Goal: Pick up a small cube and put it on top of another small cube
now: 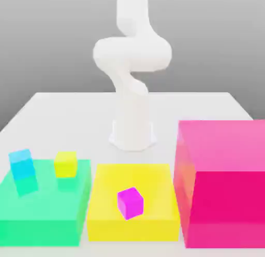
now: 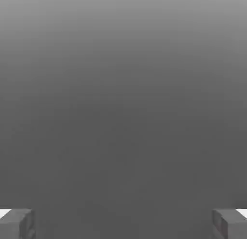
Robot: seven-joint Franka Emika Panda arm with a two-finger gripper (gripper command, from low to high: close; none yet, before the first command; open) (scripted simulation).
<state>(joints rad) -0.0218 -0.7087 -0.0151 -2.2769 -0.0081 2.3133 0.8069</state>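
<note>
Grey, featureless backdrop is surrounding a pale white tabletop [image 1: 62, 113] in the exterior view; the white jointed robot arm [image 1: 132, 69] is standing on its round base at the middle of that surface, its upper links twisting upward and running out past the frame's upper edge. Three large blocks are sitting in a row along the near edge: a flat green block [image 1: 44, 206] at the exterior view's left, a flat yellow block [image 1: 132, 196] in the middle, and a tall pink block [image 1: 225, 183] at the exterior view's right; the yellow block is lying just beside each neighbour. A small cyan cube [image 1: 22, 163] is resting on the green block near its left edge, tilted slightly; a small yellow-green cube [image 1: 65, 163] is sitting upright on the same block, near the cyan one but apart from it. A small magenta cube [image 1: 130, 202] is lying on the yellow block, turned at an angle. In the hand view, the gripper [image 2: 123, 223] is showing two grey fingertips [image 2: 17, 223] spread wide at opposite edges, nothing between them, facing plain grey background.
</note>
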